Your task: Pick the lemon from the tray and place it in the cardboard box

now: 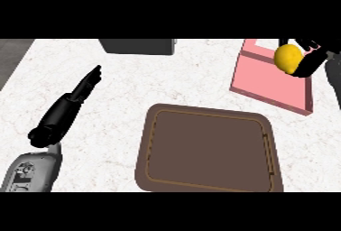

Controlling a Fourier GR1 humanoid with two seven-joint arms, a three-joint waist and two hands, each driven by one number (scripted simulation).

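1. Lemon (pixel 288 57) yellow, held in the right robot hand (pixel 307 58), black fingers curled round its right side.
2. Held over the far part of the pink cardboard box (pixel 273 81), near the far right corner of the bench (pixel 166 81); whether touching the box floor or hanging above it, cannot tell.
3. Right robot hand partly cut by the picture's edge, its dark forearm running down along the right border.
4. Pink box set at a tilt, low wall visible along its near edge and right side, floor of the box bare below the lemon.
5. Brown tray (pixel 208 151) nearer than the right robot hand and to its left, well apart from the lemon, nothing lying on it.
6. Tray with rounded corners and a thin lighter line running inside its rim; its near edge cut by the lower border.
7. Left robot hand (pixel 85 85) far across the bench from the right one, fingers straight and together, pointing away toward the far edge, holding nothing.
8. Grey forearm below the left robot hand, entering from the lower left corner.
9. Dark grey block (pixel 138 46) at the far edge, beyond the left robot hand and to its right, only its near part in view.
10. White marbled bench top under everything, darker strip along its far left border.
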